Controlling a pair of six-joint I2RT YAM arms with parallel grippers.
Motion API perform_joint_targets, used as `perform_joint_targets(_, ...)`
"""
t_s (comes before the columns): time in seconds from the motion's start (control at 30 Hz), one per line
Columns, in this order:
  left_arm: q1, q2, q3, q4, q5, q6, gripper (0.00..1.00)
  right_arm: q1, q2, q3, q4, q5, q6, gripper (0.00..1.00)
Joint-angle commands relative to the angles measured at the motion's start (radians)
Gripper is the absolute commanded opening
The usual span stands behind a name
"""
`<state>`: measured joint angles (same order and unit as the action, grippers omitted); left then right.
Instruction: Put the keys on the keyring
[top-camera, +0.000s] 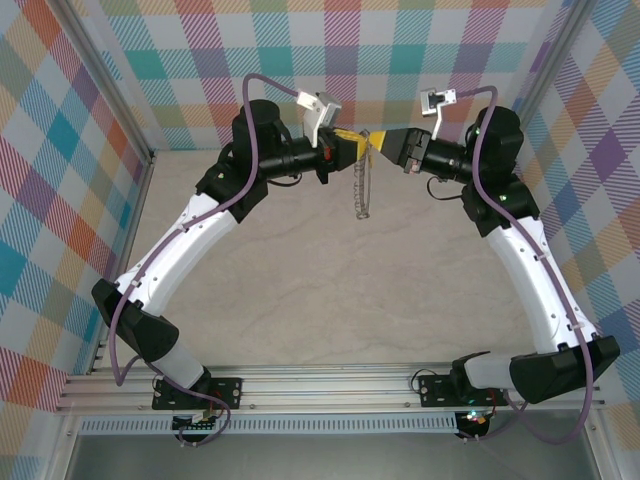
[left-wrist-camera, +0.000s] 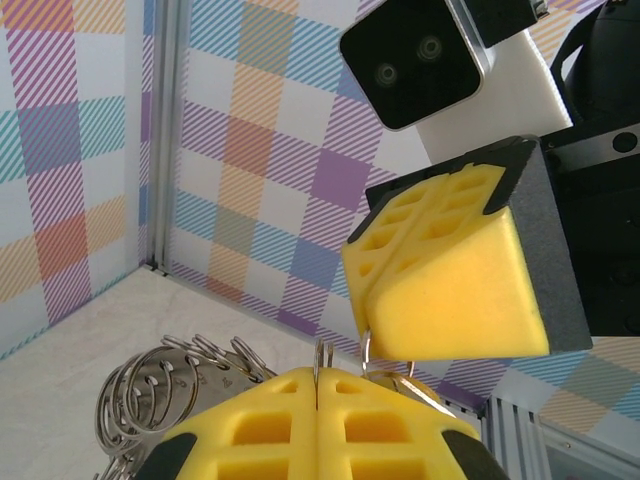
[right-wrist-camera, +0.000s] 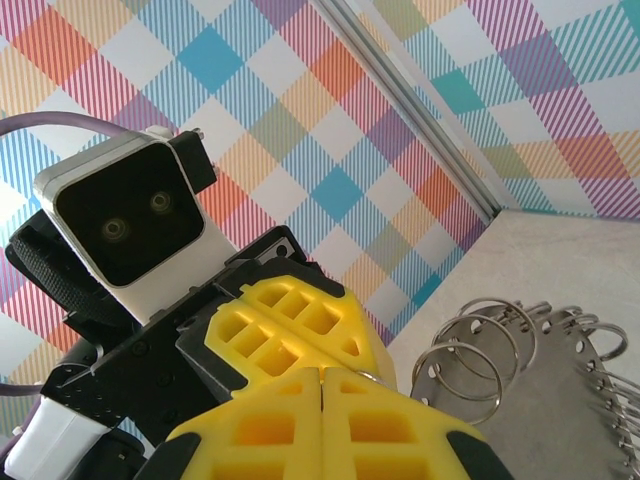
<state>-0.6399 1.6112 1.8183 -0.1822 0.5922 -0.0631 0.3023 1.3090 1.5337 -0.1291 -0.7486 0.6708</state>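
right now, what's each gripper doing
left gripper: shut on the keyring
right gripper: shut at the keyring's top; what it pinches cannot be told

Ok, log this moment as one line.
left gripper: shut, pinching large grey loop-rimmed metal keyring | right gripper: shut, tips close to left's | keyring: hanging above table

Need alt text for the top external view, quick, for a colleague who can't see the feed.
The left arm and right arm reach inward and meet, yellow jaws shut tip to tip, over the far side of the beige table. The keyring hangs limp from where they meet. Plaid walls surround the scene.
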Motion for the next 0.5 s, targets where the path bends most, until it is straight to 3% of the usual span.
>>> perform_joint_targets(0.0,-0.018,0.003,0.043,0.05,0.028,-0.013,0.0,0.009,0.012,0.037,0.012,0.009,-0.026,0.0)
perform_joint_targets(0.47,-0.021,-0.025,0.03,0.075,0.036,-0.023,0.0,-0.012,-0.008,-0.049,-0.06,0.111,-0.066,0.0)
